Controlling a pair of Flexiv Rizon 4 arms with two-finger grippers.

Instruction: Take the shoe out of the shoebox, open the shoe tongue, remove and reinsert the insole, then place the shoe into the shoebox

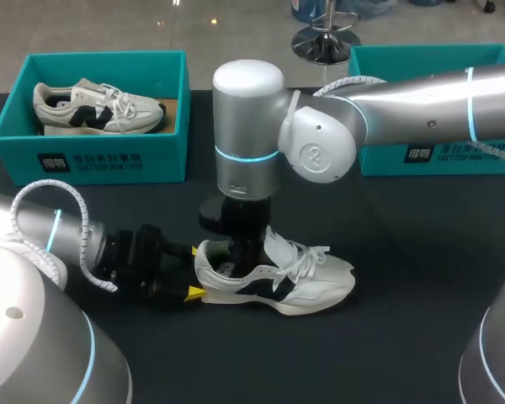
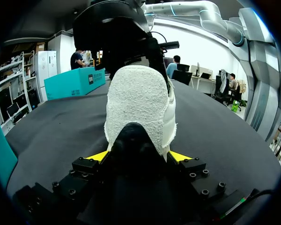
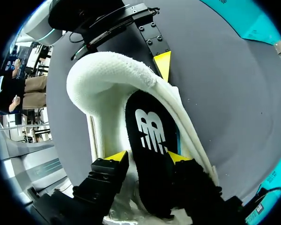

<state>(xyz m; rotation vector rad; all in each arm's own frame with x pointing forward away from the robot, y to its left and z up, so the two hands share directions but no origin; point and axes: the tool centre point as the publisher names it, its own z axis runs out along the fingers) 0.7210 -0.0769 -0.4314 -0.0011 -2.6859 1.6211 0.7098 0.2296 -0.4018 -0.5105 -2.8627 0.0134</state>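
A white sneaker with dark side marks (image 1: 278,278) lies on the black table, toe to the right. My left gripper (image 1: 194,271) is shut on its heel; in the left wrist view the yellow tips press both sides of the terry heel (image 2: 140,103) at my left gripper (image 2: 139,157). My right gripper (image 1: 244,252) points down into the shoe's mouth. In the right wrist view the black insole (image 3: 150,131) lies inside the shoe (image 3: 107,75) between the spread fingers of my right gripper (image 3: 147,157), which stands open. The left arm's yellow finger (image 3: 163,63) shows behind the heel.
A teal shoebox (image 1: 101,151) at the back left holds a second sneaker (image 1: 97,108). Another teal box (image 1: 404,160) stands at the back right, partly behind my right arm, which crosses over the table's middle.
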